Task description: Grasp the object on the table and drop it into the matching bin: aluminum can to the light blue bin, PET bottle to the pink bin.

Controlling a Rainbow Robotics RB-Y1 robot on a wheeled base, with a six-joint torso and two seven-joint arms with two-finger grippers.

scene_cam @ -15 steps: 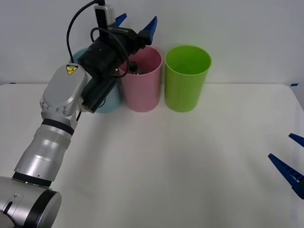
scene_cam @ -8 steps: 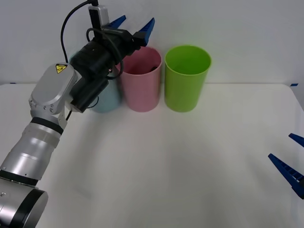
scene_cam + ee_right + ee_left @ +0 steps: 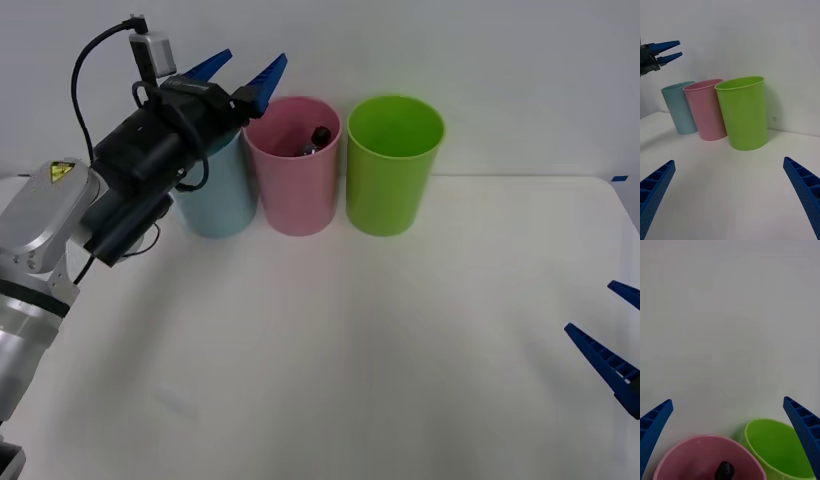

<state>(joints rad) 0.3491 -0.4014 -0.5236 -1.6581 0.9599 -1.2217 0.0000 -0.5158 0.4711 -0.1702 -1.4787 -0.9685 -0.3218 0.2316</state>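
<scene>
— Location of the small clear plastic bottle with black cap point(image 3: 313, 141)?
— Inside the tall pale pink plastic bin point(image 3: 295, 190) on the white counter point(image 3: 360, 330).
— Left gripper point(image 3: 240, 75)?
— Raised above the bins, jaws wide apart, empty.
— Right gripper point(image 3: 610, 340)?
— Parked at the counter's right, jaws spread, empty.

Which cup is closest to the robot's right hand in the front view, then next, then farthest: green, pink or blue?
From the right hand, at the table's right edge:
1. Green bin, rightmost in the row.
2. Pink bin, in the middle.
3. Light blue bin, leftmost, by the left hand.

A lab-like test setup: bare white table point(image 3: 400, 340) against a plain white wall point(image 3: 480, 50).
</scene>
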